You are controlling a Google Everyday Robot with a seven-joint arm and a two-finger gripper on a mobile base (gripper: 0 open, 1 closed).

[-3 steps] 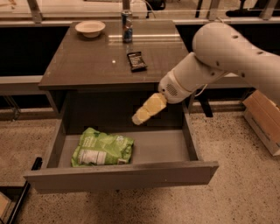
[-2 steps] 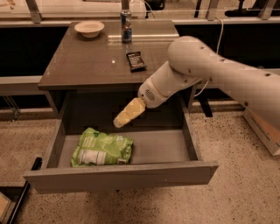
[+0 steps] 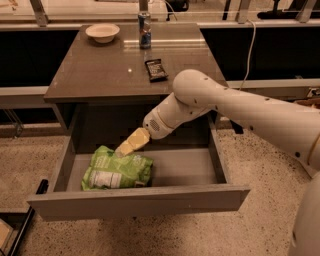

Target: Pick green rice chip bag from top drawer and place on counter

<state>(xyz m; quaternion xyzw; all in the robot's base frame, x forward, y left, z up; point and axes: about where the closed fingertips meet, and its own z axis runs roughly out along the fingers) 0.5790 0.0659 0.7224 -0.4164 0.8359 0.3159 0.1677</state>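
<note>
The green rice chip bag [image 3: 116, 171] lies flat on the left part of the grey floor of the open top drawer [image 3: 185, 170], its white label panel toward the front. My gripper [image 3: 126, 146], with pale yellow fingers, reaches down from the white arm into the drawer and its tip sits right at the bag's upper edge. The counter [image 3: 100, 70] is the glossy grey-brown tabletop above the drawer.
On the counter stand a white bowl [image 3: 102, 32] at the back left, a can [image 3: 144, 30] at the back middle and a small dark wrapper [image 3: 156, 69] near the right. A pale ledge with metal posts [image 3: 40, 12] runs behind. Speckled floor lies around.
My arm has swung left and down into the drawer. The gripper has gone from the drawer's right middle to the top edge of the bag. The bag has not moved.
</note>
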